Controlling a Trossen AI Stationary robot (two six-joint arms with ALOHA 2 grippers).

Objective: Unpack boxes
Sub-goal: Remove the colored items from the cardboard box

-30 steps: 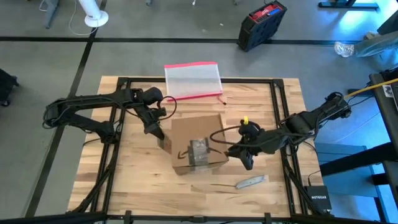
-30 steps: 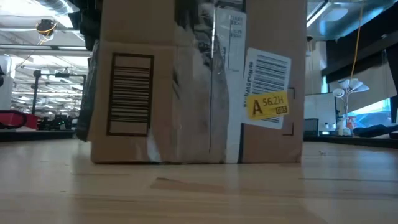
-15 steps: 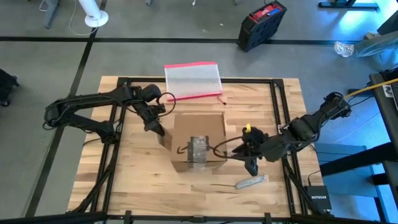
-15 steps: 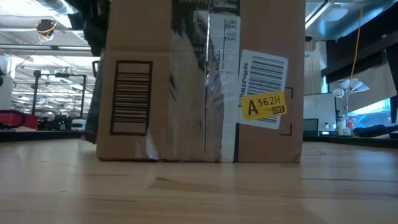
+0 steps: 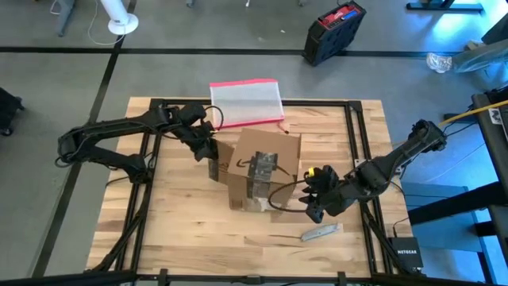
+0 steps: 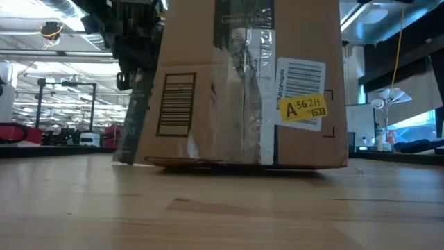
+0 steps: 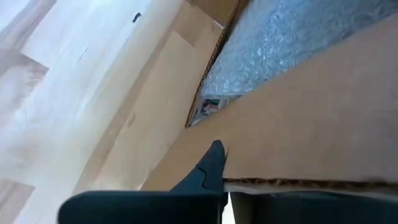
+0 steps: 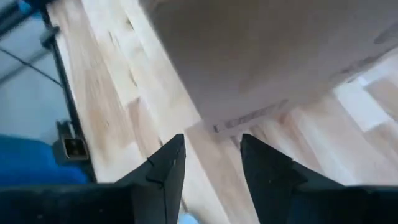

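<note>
Cardboard box (image 5: 262,168) sits mid-table in the high view, slightly right of centre, rotated so its corners point off-axis. Black printed tape strip (image 5: 262,171) runs down the side facing the camera's lower edge. In the low view the box (image 6: 243,83) fills the centre of the frame, tipped: its left bottom edge is off the table (image 6: 222,208) and a flap hangs down at lower left. Barcode print on the left face, white label with a yellow tag (image 6: 302,94) at upper right.

Left gripper (image 5: 208,151) is at the box's upper-left corner in the high view, clenched on a box flap. Left wrist view confirms: one finger (image 7: 208,168) pressed against the cardboard flap edge (image 7: 298,143), bubble wrap (image 7: 292,43) visible inside the box at upper right of that frame.

Right gripper (image 5: 311,208) is just right of the box's lower-right corner in the high view, near it but not on it. Right wrist view shows its fingers (image 8: 166,168) parted with bare table between them, box face above; released, holding nothing.

Also in the high view: clear pouch with pink-red edge (image 5: 246,102) at the table's top edge, a small grey tool (image 5: 320,232) lower right of the box, black and red case (image 5: 333,30) on the floor at upper right.
</note>
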